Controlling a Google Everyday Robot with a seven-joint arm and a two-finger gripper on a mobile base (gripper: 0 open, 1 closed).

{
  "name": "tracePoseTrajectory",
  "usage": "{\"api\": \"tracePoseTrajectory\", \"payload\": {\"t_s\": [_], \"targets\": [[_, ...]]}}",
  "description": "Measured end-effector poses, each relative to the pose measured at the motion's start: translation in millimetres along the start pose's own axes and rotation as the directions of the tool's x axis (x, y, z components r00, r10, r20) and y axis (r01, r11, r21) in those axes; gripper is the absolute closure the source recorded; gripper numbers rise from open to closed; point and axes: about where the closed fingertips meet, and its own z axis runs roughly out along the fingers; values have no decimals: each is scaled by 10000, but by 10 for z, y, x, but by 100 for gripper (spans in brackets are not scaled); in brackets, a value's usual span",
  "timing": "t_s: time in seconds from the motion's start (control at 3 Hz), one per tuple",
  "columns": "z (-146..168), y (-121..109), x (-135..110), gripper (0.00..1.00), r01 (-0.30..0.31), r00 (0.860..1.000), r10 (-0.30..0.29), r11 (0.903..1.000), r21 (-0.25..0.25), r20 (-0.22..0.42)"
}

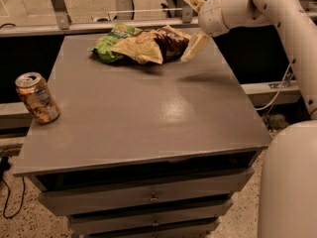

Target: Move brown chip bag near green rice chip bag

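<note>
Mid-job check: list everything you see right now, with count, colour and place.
brown chip bag: one, dark brown with tan ends, far edge of the table, touching the green bag.
green rice chip bag: one, bright green, far edge, left of the brown bag.
can: one, copper-orange, upright at the table's left edge.
table: one, grey, drawers below.
cable: one, black, floor at lower left.
arm: one, white, reaching in from the right.
gripper: one, pale, open, just right of the brown bag.

Jaws right of brown chip bag [151, 46]
</note>
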Motion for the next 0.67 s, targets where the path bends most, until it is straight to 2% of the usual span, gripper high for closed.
{"api": "tracePoseTrajectory", "payload": {"t_s": [0.33,0.67], "targets": [[-734,6,130,0,-568,9948,593,9979,319,-832],[-818,12,154,0,-650,9934,681,9972,369,-922]]}}
